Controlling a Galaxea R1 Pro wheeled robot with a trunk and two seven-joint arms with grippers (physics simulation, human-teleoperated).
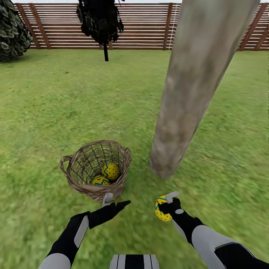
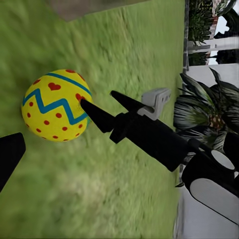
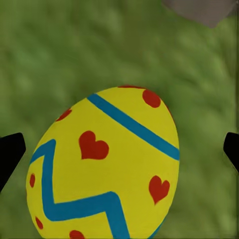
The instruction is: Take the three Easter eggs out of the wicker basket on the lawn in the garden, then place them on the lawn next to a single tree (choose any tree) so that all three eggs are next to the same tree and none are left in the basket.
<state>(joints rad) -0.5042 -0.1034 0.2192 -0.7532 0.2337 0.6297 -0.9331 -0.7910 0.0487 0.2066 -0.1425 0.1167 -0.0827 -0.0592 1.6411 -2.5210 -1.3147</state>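
A: Listing item one: yellow egg with red hearts and blue-green zigzag band, lying free just beyond the right gripper's open fingertips, on the mottled green lawn, just in front of the foot of the thick pale grey-tan trunk.

B: Jaw state?

A: Right jaws stand apart with the egg beyond their tips; the right wrist view has a dark fingertip at each edge and the egg beyond the gap. The pads do not press it. Long axis of the egg: tilted, running roughly along the fingers.

B: Item two?

A: Two more yellow patterned eggs, lying together in the bottom of the small round brown woven-twig basket, which stands on the grass just left of the trunk.

B: Which arm is nearer those?

A: Left gripper, at the basket's near rim, jaws spread and holding nothing. The eggs lie ahead of and below it, so the coming reach, by my judgement, goes over the rim and downward.
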